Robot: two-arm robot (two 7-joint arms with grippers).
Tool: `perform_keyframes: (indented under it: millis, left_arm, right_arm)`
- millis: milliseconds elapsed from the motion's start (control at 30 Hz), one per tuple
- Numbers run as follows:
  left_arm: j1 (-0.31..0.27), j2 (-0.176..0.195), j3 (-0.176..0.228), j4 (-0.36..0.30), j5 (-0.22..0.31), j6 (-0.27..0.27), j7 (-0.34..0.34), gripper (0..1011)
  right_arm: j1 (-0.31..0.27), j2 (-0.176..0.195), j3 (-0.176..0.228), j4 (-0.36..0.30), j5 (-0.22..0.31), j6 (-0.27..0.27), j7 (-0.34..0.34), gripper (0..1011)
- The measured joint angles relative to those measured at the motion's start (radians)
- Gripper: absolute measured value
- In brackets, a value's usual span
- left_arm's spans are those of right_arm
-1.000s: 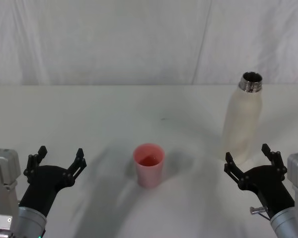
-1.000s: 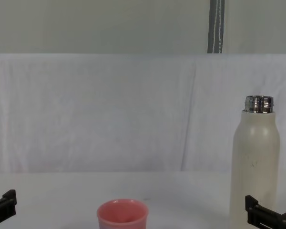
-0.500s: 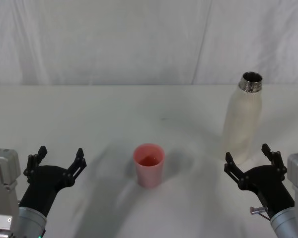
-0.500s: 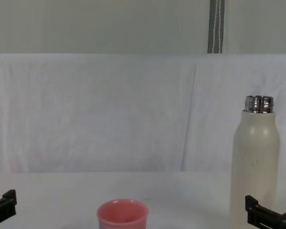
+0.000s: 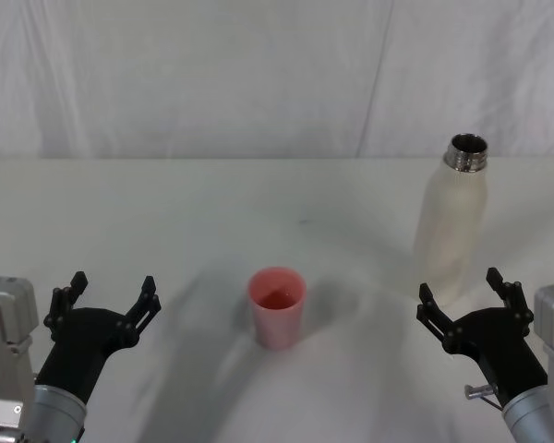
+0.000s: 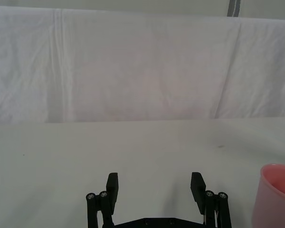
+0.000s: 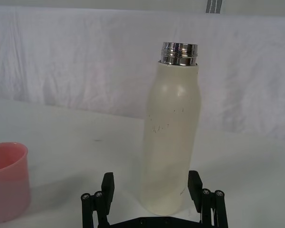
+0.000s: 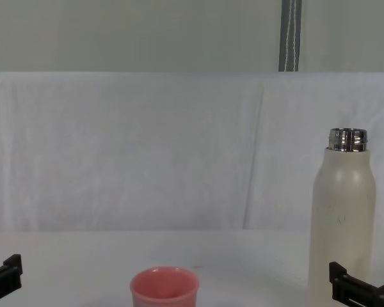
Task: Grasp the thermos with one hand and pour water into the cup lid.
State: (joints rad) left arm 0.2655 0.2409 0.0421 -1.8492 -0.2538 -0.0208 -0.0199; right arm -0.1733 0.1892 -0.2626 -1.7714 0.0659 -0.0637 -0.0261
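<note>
A: Count first. What's on the white worktop [image 5: 166, 221]?

B: Two things. One tall cream-white matte thermos with a shiny threaded steel neck [image 5: 451, 229], one small salmon-pink round cup lid [image 5: 277, 306]. Both upright.

A: Where's the thermos?

B: On the robot's right side, toward the back, neck uncapped. Well apart from the cup lid, which sits near the middle, closer to the robot. Chest view has the thermos [image 8: 343, 230] standing far taller than the cup lid [image 8: 164, 288].

A: Tools?

B: Two black ones, one per arm. Right tool [image 5: 469, 305] is low at the near right, fingers spread apart, just in front of the thermos base, holding nothing. In the right wrist view the thermos [image 7: 173, 133] stands between the two fingertips [image 7: 107, 183], not touched as far as I can see.

A: Left?

B: Left tool [image 5: 111, 300] at the near left, fingers apart too, holding nothing, off to the side of the cup lid. Left wrist view catches the cup lid [image 6: 278, 195] at its edge.

A: Backdrop?

B: One white wrinkled cloth [image 5: 212, 74] hanging behind the worktop.
</note>
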Motion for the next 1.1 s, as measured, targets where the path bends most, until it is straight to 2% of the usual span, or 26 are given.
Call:
perform_keyframes:
  millis: [1000,1100]
  left_arm:
    - [0.0,0.0,0.0,0.0,0.0,0.0,0.0,1001]
    - [0.0,0.0,0.0,0.0,0.0,0.0,0.0,1001]
  right_arm:
    - [0.0,0.0,0.0,0.0,0.0,0.0,0.0,1001]
    - [-0.002,-0.007,0.009,0.001,-0.003,-0.002,0.013,1001]
